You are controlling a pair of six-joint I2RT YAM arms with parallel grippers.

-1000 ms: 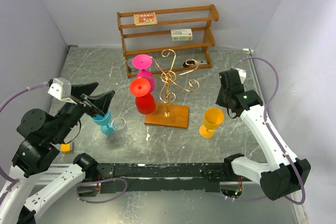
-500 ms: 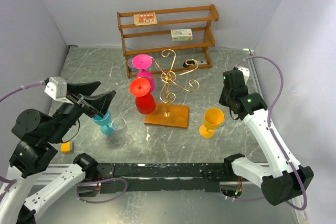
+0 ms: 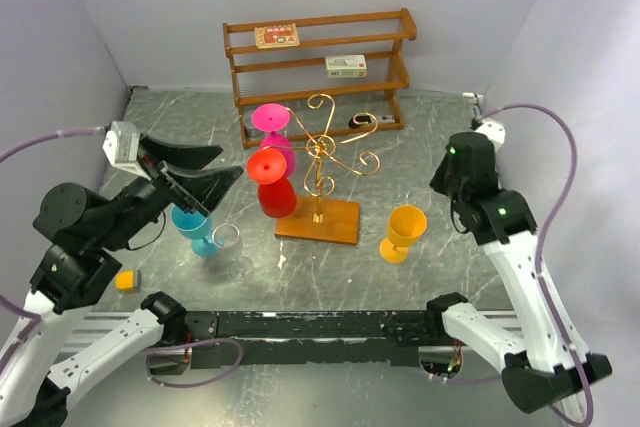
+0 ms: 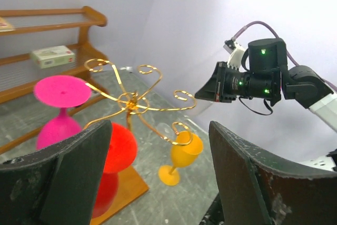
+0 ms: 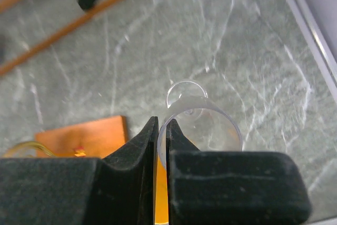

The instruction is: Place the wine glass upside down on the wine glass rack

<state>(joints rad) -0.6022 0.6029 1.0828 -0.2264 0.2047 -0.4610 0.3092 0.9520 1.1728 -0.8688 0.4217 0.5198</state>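
Observation:
My right gripper (image 5: pixel 162 126) is shut on the rim of a clear wine glass (image 5: pixel 202 125), held upright above the floor, its foot showing below the bowl. In the top view this gripper (image 3: pixel 448 187) hangs right of the gold wire rack (image 3: pixel 322 152), above and right of a yellow glass (image 3: pixel 403 230). The held glass is hardly visible there. The rack stands on a square wooden base (image 3: pixel 335 222) and carries a pink glass (image 3: pixel 270 119) and a red glass (image 3: pixel 268 169), both upside down. My left gripper (image 3: pixel 200 175) is open and empty, left of the rack, and faces it (image 4: pixel 160 130).
A teal glass (image 3: pixel 193 229) and a second clear glass (image 3: pixel 230 245) stand under my left gripper. A brown three-tier shelf (image 3: pixel 318 65) with small boxes stands at the back. A small orange block (image 3: pixel 125 280) lies at the front left. Walls close in on both sides.
My right arm has risen and drawn back to the right, away from the yellow glass, with the clear glass in its jaws. My left gripper has shifted slightly up and right.

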